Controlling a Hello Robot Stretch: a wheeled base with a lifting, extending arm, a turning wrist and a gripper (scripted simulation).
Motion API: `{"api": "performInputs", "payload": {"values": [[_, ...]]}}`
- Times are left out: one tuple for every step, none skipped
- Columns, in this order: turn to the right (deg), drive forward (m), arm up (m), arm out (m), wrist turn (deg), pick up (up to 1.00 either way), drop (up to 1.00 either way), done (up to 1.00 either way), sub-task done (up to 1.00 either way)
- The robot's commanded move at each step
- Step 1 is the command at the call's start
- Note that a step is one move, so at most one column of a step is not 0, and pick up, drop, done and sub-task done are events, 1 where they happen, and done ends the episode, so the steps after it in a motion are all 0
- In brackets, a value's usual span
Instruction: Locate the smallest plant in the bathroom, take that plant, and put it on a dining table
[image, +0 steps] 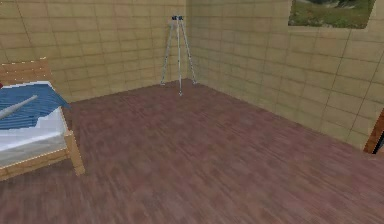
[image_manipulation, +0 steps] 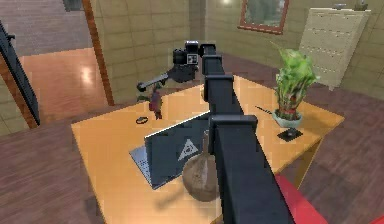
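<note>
My arm (image_manipulation: 225, 120) reaches out over an orange wooden table (image_manipulation: 105, 150) in the arm side view. The gripper (image_manipulation: 151, 86) is at its far end, above the table's far edge. Right under the fingers is a small dark reddish thing (image_manipulation: 156, 102), too small to name. It overlaps the table edge, so I cannot tell whether the gripper holds it or it stands on the top. A small dark disc (image_manipulation: 141, 120) lies on the table just left of it.
On the table are a laptop (image_manipulation: 170, 150), a brown glass vase (image_manipulation: 198, 172), a tall green plant in a pot (image_manipulation: 291, 88) and a small dark square (image_manipulation: 290, 133). A white dresser (image_manipulation: 331, 40) stands behind. The forward view has a bed (image: 30, 125), a tripod (image: 179, 55) and bare wooden floor (image: 200, 160).
</note>
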Motion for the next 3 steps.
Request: {"api": "performInputs", "payload": {"values": [[0.0,0.0,0.0,0.0,45.0,0.0,0.0,0.0,0.0],[0.0,0.0,0.0,0.0,33.0,0.0,0.0,0.0,0.0],[0.0,0.0,-0.02,0.0,0.0,0.0,0.0,0.0,0.0]]}}
